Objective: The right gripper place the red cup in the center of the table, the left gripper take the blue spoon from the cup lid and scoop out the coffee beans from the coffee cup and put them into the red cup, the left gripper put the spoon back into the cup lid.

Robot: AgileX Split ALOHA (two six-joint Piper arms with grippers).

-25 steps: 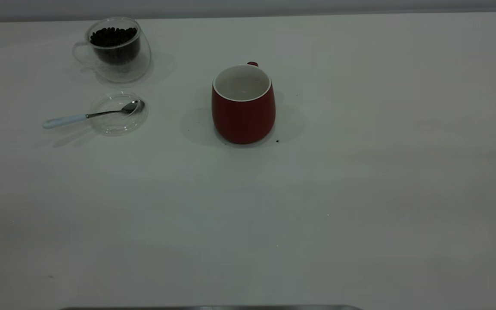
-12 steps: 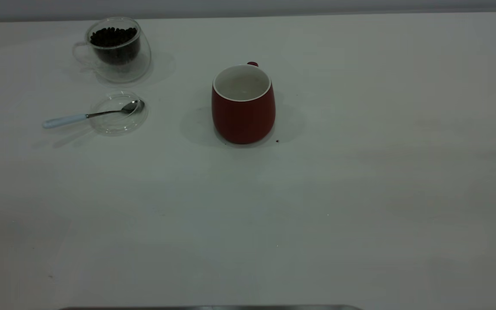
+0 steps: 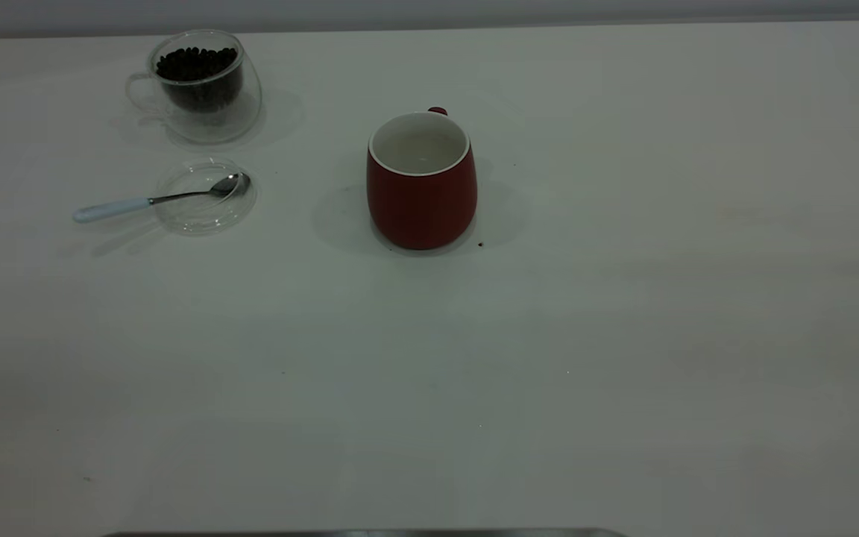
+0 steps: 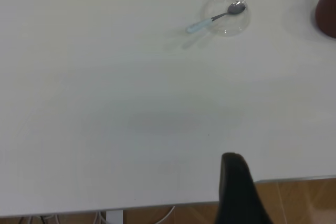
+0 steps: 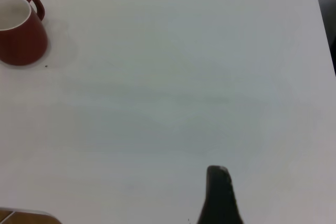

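Neither arm appears in the exterior view. Each wrist view shows only one dark fingertip at the near table edge: the left end effector (image 4: 239, 190) and the right end effector (image 5: 219, 195), both well back from the objects and holding nothing; how far either is open cannot be told. On the table (image 3: 623, 335), the red cup (image 3: 422, 183) stands upright near the middle. The blue spoon (image 3: 153, 200) rests with its bowl in the cup lid (image 3: 206, 198), handle off the rim. Farthest back, the coffee cup (image 3: 202, 86) holds coffee beans (image 3: 197, 63); the left wrist view cuts it off.

Two cups (image 3: 422, 179), one spoon (image 3: 153, 200), one lid (image 3: 202, 216)
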